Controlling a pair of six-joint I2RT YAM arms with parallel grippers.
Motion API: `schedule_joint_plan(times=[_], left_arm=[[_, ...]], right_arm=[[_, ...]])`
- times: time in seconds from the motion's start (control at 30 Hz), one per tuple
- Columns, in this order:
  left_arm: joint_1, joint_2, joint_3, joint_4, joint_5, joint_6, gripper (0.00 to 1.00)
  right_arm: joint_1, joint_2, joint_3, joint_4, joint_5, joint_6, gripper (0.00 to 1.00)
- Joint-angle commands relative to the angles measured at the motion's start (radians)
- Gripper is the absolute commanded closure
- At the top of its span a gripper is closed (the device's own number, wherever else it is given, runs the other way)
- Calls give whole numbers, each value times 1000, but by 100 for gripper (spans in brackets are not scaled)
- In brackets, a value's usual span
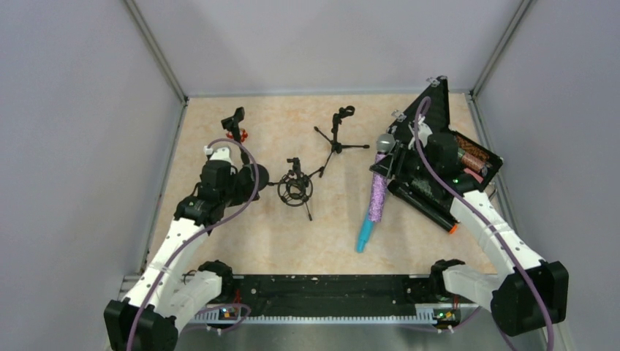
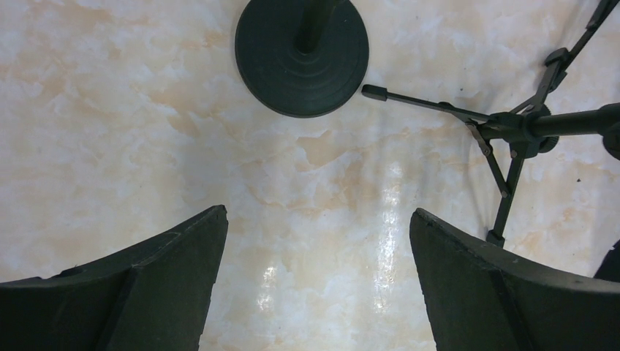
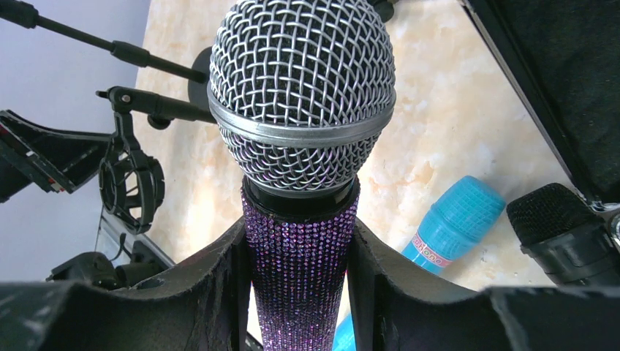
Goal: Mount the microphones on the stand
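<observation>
Our right gripper (image 3: 300, 245) is clamped on the glittery purple mic (image 3: 301, 95) just under its mesh head, out at 3 o'clock from the shock-mount stand (image 1: 295, 189). The turquoise mic (image 1: 365, 238) lies at the purple one's 6 o'clock end, and the black mic with the orange end (image 1: 424, 206) is at its 4 o'clock. Our left gripper (image 2: 318, 216) has its fingers spread wide over the table (image 2: 110, 110), with the round-base stand (image 2: 301, 55) at 12.

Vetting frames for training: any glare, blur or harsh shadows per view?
Left wrist: glare streaks on the glossy beige marbled tabletop between the open black fingers. Right wrist: glittery purple microphone with silver mesh head sharp, turquoise microphone behind slightly soft. Top external: even light, faint shadows, no glare.
</observation>
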Motion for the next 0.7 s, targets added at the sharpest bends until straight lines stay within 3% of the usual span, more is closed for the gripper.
schedule_joint_plan(times=[0.0,0.37,0.67], left_arm=[[29,-48,-10,90,68,42,1],[40,-198,-49,194,90,132,1],[39,-363,-188,389,223,164,2]], right_arm=[[13,39,87,98,-71,11,100],[168,82,181,218,30,-37,100],[287,91,223,409,97,-117,100]])
